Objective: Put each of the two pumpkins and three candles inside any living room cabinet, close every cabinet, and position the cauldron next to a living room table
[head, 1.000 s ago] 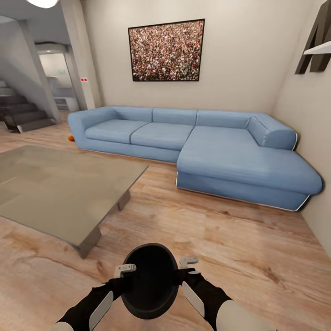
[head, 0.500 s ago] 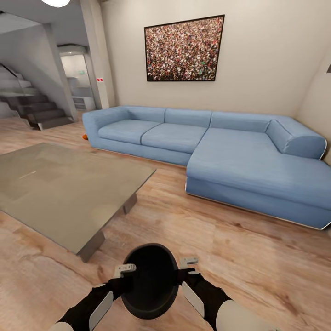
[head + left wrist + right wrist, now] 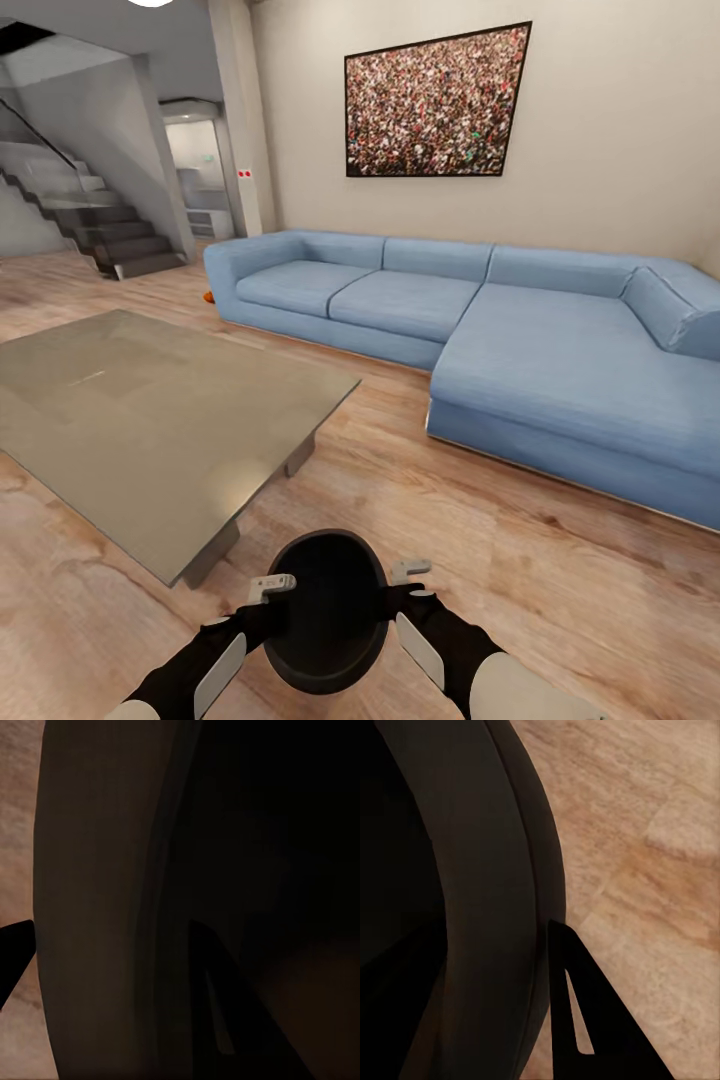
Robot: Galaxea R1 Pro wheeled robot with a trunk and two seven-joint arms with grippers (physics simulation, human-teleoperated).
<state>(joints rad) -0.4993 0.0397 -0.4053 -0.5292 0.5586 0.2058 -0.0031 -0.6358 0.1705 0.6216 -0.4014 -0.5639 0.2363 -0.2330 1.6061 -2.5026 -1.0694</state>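
Just short of the table corner, left gripper and right gripper clamp the cauldron rim, placement pending; one pumpkin left beside the sofa

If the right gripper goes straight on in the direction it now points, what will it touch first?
Most likely the cauldron: in the right wrist view its black wall lies right against the right gripper finger. Past the rim only wood floor shows, though depth is unclear.
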